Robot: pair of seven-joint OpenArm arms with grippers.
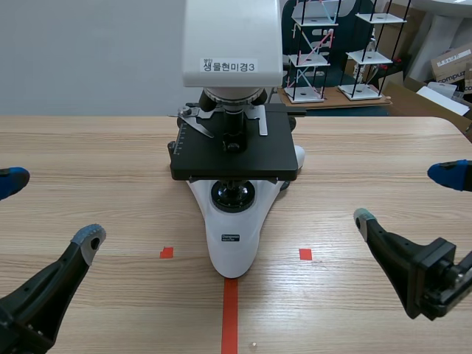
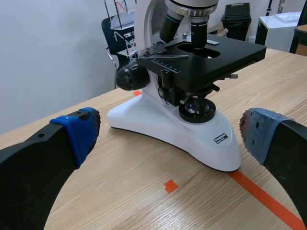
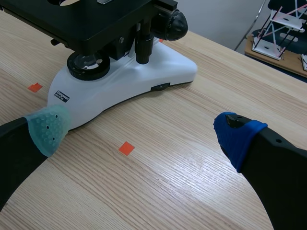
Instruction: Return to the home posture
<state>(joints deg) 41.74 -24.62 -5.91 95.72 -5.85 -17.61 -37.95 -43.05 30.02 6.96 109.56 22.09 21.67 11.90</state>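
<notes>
A white microscope (image 1: 232,236) with a black stage (image 1: 234,151) stands at the table's middle, its base toward me. My left gripper (image 1: 50,208) hangs open low at the table's left, nothing between its fingers; in the left wrist view the gripper (image 2: 168,132) has the microscope base (image 2: 182,132) ahead of it. My right gripper (image 1: 409,198) is open at the table's right, apart from the microscope. Seen from the right wrist, that gripper (image 3: 141,127) also holds nothing, and the white base (image 3: 144,79) lies ahead of it.
The wooden table (image 1: 96,155) carries orange-red tape marks in front of the microscope. Behind the table's far edge stand white-shelved model racks (image 1: 310,51) and cardboard boxes (image 1: 450,70) at the back right.
</notes>
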